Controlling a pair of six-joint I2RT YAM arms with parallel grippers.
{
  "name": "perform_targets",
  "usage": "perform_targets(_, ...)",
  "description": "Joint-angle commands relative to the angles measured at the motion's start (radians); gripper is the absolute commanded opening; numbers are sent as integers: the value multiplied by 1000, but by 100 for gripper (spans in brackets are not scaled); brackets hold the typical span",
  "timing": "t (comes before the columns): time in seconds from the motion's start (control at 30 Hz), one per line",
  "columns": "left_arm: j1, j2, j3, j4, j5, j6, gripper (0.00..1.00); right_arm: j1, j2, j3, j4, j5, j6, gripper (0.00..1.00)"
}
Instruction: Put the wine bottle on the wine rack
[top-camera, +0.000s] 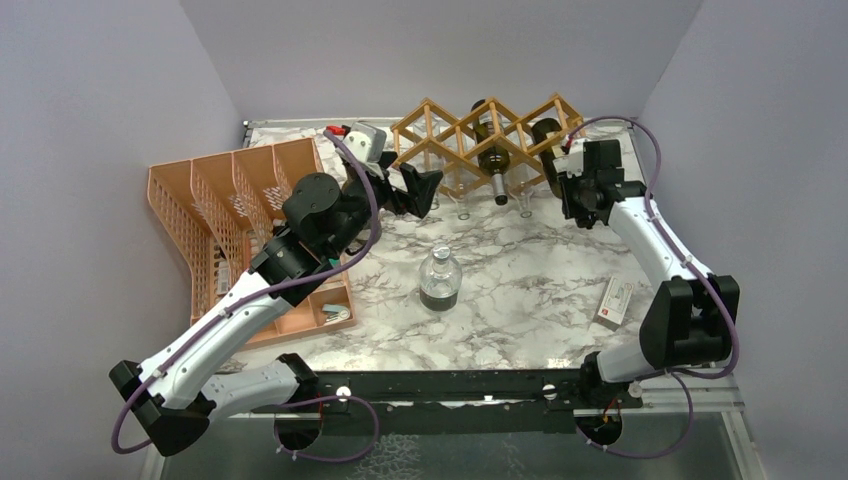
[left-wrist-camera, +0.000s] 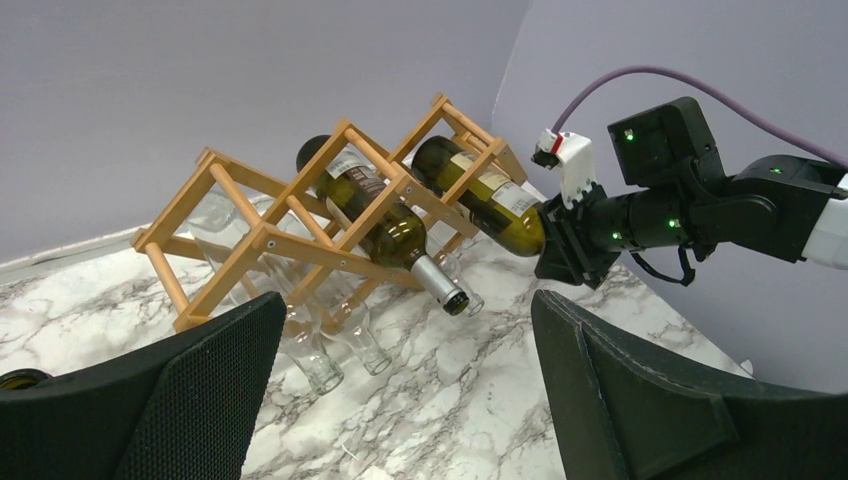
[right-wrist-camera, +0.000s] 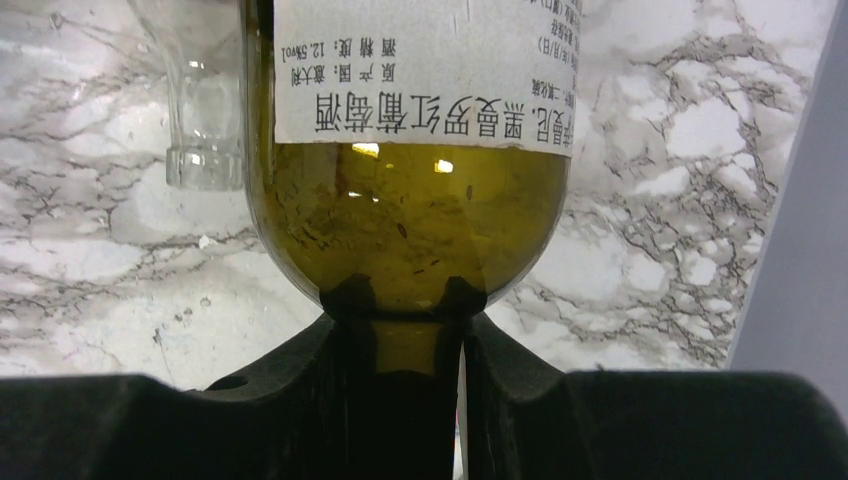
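From above, I am clamping my right gripper (top-camera: 562, 178) on the neck of the wine bottle (top-camera: 545, 135). Its body is lying in the rightmost cell of the wine rack (top-camera: 480, 140) at the back of the table. My left gripper (top-camera: 420, 192) is hanging with its fingers apart in front of the rack's left end, well apart from that bottle. A plastic water bottle (top-camera: 439, 278) is standing mid-table.

My left wrist camera is showing what the top view is not. The wine bottle (left-wrist-camera: 480, 195) is slanting neck-down through its cell, and a second wine bottle (left-wrist-camera: 385, 215) is sitting in the middle cell.

My right wrist camera is giving only a close look. My fingers (right-wrist-camera: 340, 310) are closing on the green neck below the white label (right-wrist-camera: 420, 70).
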Motion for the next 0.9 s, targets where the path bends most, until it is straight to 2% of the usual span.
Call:
perform_targets(0.0, 1, 19, 49, 5, 16, -10, 99, 1, 19, 72, 174, -71, 22, 1)
perform_targets(0.23, 1, 47, 64, 5, 27, -23, 99, 1, 77, 94, 187, -25, 142, 1)
perform_targets(0.5, 1, 68, 78, 8, 40, -30, 99, 2, 96, 92, 249, -61, 135, 5)
perform_targets(0.6, 1, 74, 77, 12, 43, -32, 99, 3, 100, 93, 276, -75, 134, 13)
perform_targets(0.73, 2, 82, 80, 11, 48, -33, 99, 1, 124, 115, 291, -62, 151, 30)
perform_targets(0.87, 2, 82, 81, 10, 45, -32, 99, 2, 154, 147, 277, -51, 166, 39)
